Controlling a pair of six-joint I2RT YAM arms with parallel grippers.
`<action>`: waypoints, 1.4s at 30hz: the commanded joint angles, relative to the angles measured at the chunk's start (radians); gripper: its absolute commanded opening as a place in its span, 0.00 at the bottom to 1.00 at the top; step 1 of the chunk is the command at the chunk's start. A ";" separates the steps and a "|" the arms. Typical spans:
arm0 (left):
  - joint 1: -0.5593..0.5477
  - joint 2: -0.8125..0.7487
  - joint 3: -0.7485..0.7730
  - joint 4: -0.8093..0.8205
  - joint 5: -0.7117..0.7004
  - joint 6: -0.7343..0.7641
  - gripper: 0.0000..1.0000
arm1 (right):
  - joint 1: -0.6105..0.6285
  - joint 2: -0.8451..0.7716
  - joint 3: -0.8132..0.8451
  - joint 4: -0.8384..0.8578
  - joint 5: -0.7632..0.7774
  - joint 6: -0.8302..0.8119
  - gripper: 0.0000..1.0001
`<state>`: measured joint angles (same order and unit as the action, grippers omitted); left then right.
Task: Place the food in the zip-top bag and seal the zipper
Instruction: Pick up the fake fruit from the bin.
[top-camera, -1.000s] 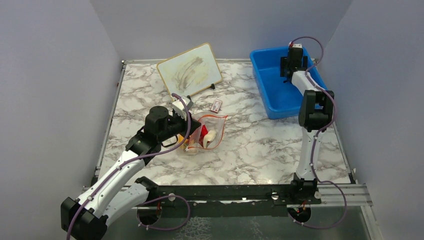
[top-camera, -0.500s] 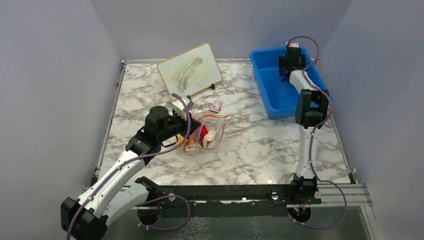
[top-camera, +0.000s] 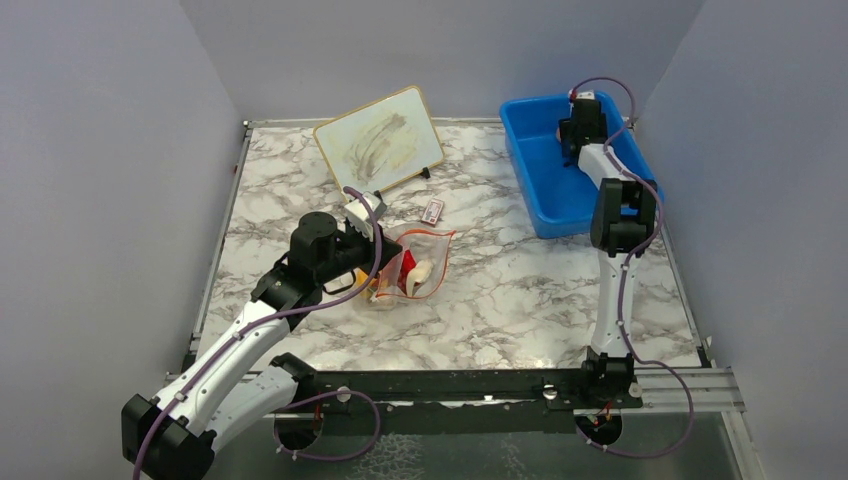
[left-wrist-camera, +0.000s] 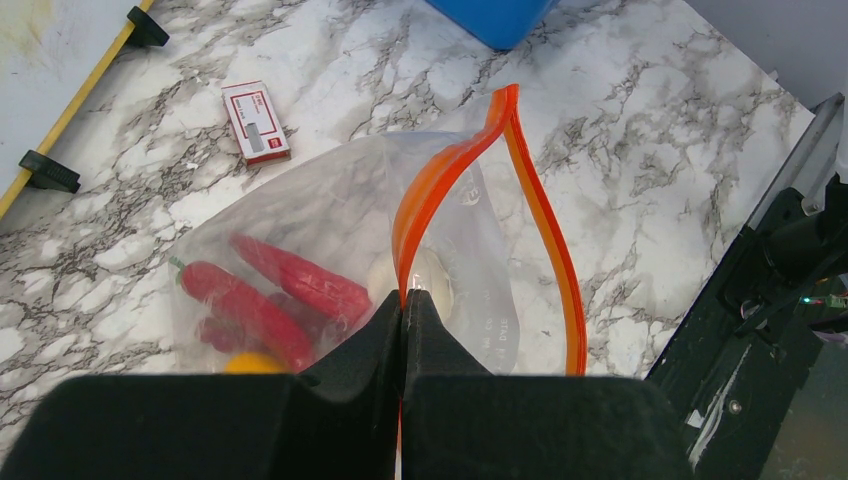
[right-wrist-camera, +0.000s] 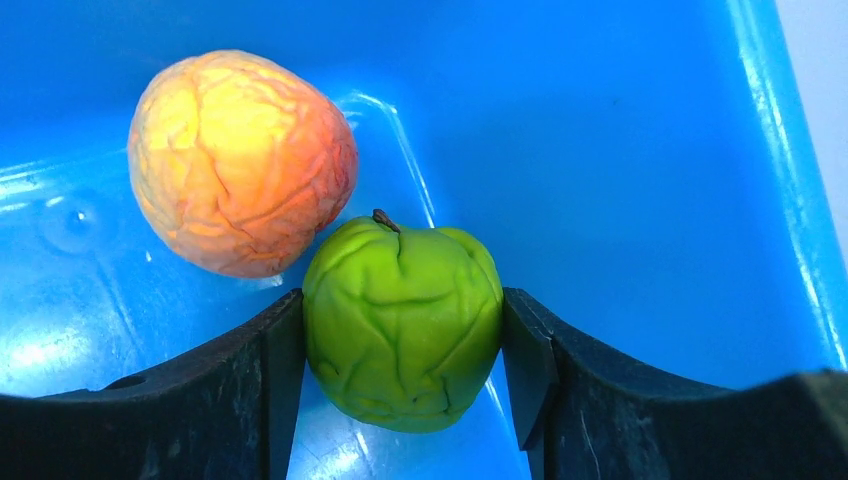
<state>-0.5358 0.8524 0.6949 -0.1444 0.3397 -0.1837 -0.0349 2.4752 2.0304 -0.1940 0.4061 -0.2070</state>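
The left hand (left-wrist-camera: 403, 306) was closed tight on the red-orange zipper (left-wrist-camera: 541, 222) of the clear zip-top bag (left-wrist-camera: 330, 215), whose mouth gaped open over the marble worktop (left-wrist-camera: 650, 130). Two red chilies (left-wrist-camera: 290, 285), a white mushroom (left-wrist-camera: 432, 287) and a glimpse of orange-yellow pepper (left-wrist-camera: 250, 362) lay inside. A small red-and-white box (left-wrist-camera: 256, 121) sat just beyond the bag, its print too small to read. In the blue bin (right-wrist-camera: 620, 150), the right hand (right-wrist-camera: 400, 335) pressed its fingers (right-wrist-camera: 270, 400) against both sides of a green round fruit (right-wrist-camera: 402, 300), which touched a peach-coloured fruit (right-wrist-camera: 240, 165).
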 joint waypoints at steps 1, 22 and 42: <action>0.004 -0.014 -0.004 0.011 -0.009 0.010 0.00 | -0.008 -0.076 -0.062 -0.002 -0.021 0.030 0.48; 0.003 -0.026 -0.007 0.010 -0.009 0.009 0.00 | -0.007 -0.549 -0.467 -0.102 -0.304 0.175 0.42; 0.003 -0.029 -0.007 0.009 -0.015 0.012 0.00 | 0.161 -1.030 -0.849 -0.043 -0.792 0.354 0.43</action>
<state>-0.5358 0.8379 0.6949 -0.1474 0.3389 -0.1837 0.0574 1.5364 1.2373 -0.2905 -0.2729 0.0986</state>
